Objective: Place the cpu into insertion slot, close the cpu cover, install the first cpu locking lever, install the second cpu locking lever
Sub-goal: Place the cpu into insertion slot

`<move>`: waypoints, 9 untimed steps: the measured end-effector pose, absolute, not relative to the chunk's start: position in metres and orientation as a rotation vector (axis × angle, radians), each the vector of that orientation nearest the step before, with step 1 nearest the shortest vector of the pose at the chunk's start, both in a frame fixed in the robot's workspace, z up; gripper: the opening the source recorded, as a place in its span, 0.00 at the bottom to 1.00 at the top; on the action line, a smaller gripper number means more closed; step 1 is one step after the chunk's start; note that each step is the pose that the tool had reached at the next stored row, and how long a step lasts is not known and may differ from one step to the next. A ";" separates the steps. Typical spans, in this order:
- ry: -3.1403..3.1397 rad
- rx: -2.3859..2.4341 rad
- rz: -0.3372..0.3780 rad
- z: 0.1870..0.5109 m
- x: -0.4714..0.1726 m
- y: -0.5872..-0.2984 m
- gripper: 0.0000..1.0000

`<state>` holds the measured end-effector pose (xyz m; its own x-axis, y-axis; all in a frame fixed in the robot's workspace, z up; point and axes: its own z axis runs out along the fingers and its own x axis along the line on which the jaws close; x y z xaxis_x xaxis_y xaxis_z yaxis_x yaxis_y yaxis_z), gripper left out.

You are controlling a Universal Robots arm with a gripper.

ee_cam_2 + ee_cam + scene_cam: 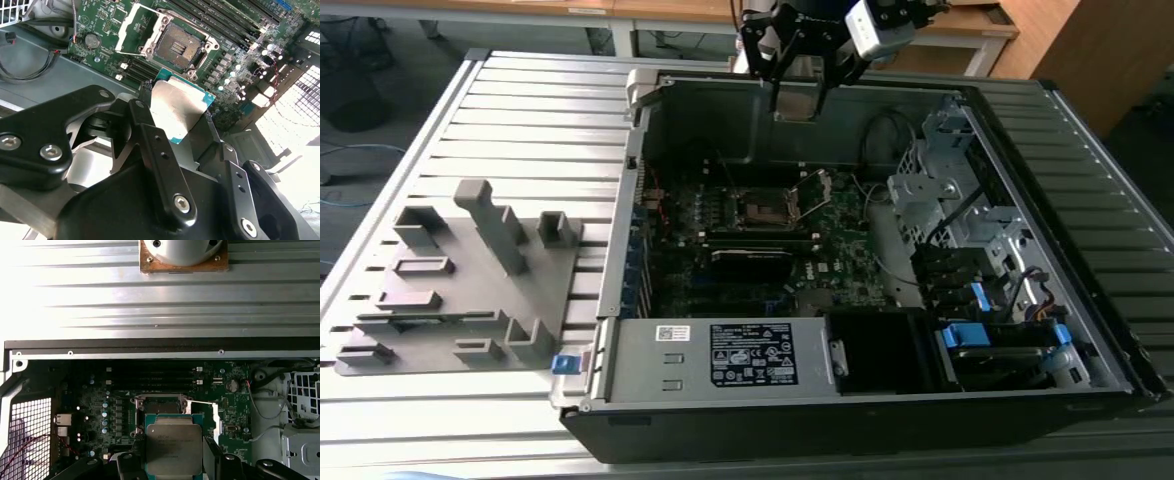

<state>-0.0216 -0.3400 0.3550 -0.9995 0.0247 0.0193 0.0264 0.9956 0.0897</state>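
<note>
My gripper [798, 108] hangs above the far wall of the open computer case [634, 200], shut on the cpu [177, 107]. The cpu is a flat square chip with a dull silver top and a green edge, clamped between my two black fingers [145, 107]. The first wrist view also shows the cpu [172, 447]. The insertion slot [180, 45] is a dark square socket on the green motherboard, below and ahead of the chip, and it lies bare. The exterior view places the insertion slot [765, 208] mid-board. The cpu cover [134, 27] stands swung up beside the socket.
A grey power supply box [720, 355] with a white label fills the case's near side. A drive cage [961, 220] and cables sit at the exterior view's right. Long black memory slots [225, 20] run beside the socket. A grey fixture block [454, 290] lies on the slatted table [520, 120].
</note>
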 end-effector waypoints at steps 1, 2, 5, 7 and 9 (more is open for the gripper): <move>-3.120 -0.040 -0.141 0.355 -0.022 -0.340 0.54; -3.120 -0.040 -0.141 0.355 -0.022 -0.340 0.54; -3.120 -0.040 -0.141 0.354 -0.022 -0.340 0.54; -3.120 -0.040 -0.141 0.354 -0.022 -0.340 0.54; -3.120 -0.040 -0.141 0.354 -0.022 -0.340 0.54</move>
<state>-0.0218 -0.3400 0.3541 -0.9995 0.0248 0.0194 0.0264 0.9956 0.0897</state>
